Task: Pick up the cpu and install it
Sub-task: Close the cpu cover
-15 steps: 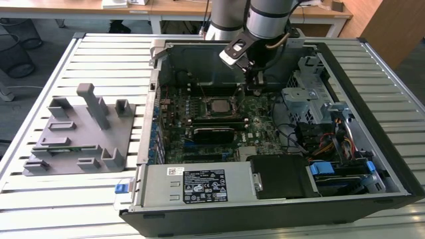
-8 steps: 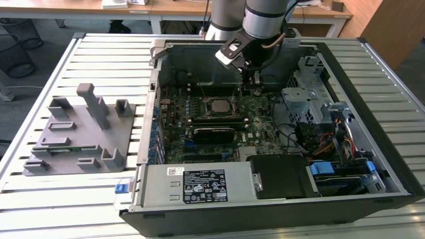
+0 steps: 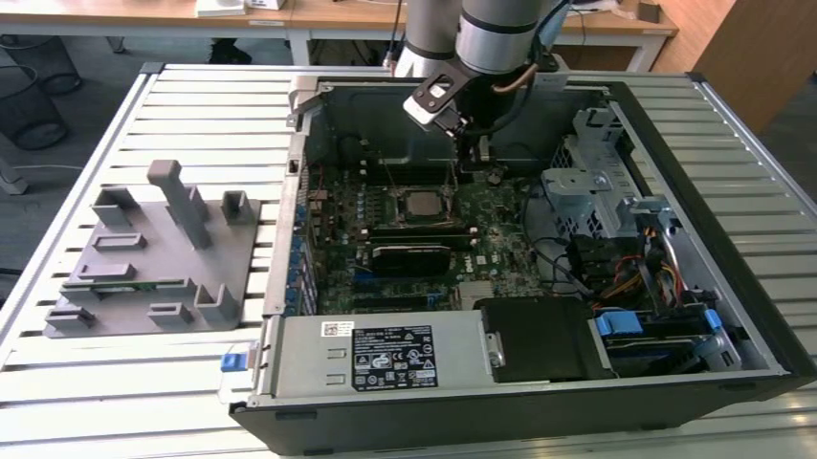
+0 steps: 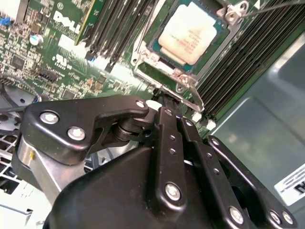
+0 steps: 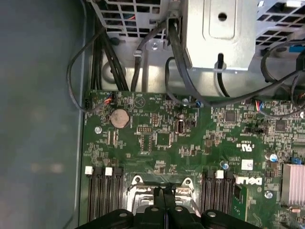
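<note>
Cpu [image 4: 190, 34], flat square silver-grey metal-topped chip, seated in metal socket frame [image 4: 183, 81] on green motherboard [image 4: 47, 62]. Black tool [image 4: 164, 101] closed, fingers together, beside frame.

The arm [image 3: 492, 38] is a silver-grey tube with darker bands at its joints. The gripper [image 4: 164, 99] is glossy black — curved link bars and two narrow, flat fingers [image 4: 167, 143] — dotted with round silver screws [image 4: 172, 191] at every pivot.

Arm [image 3: 492, 33] holds jaws over mobo [image 3: 500, 212] in open PC case [image 3: 753, 287], near seated cpu [image 3: 419, 203].
</note>
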`<state>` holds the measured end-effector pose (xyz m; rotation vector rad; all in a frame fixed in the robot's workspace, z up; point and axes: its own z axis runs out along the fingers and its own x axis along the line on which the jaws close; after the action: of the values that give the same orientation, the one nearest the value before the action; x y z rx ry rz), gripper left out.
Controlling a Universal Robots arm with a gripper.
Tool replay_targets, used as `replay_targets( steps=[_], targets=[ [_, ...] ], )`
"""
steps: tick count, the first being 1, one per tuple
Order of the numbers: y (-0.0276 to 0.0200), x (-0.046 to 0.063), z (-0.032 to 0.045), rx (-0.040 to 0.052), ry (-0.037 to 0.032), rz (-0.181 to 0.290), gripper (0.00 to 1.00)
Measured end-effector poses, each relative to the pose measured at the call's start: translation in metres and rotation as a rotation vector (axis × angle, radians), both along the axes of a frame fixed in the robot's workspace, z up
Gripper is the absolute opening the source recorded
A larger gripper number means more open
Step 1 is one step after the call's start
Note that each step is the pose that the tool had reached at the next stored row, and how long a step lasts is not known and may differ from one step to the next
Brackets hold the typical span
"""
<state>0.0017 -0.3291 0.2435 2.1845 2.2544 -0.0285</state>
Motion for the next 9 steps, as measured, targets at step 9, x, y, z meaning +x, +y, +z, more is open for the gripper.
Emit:
replay_targets(
  steps=[9],
  targets=[
    [0.0021, -0.015, -0.0015, -0.0001, 0.0, 0.0, 0.11]
  ],
)
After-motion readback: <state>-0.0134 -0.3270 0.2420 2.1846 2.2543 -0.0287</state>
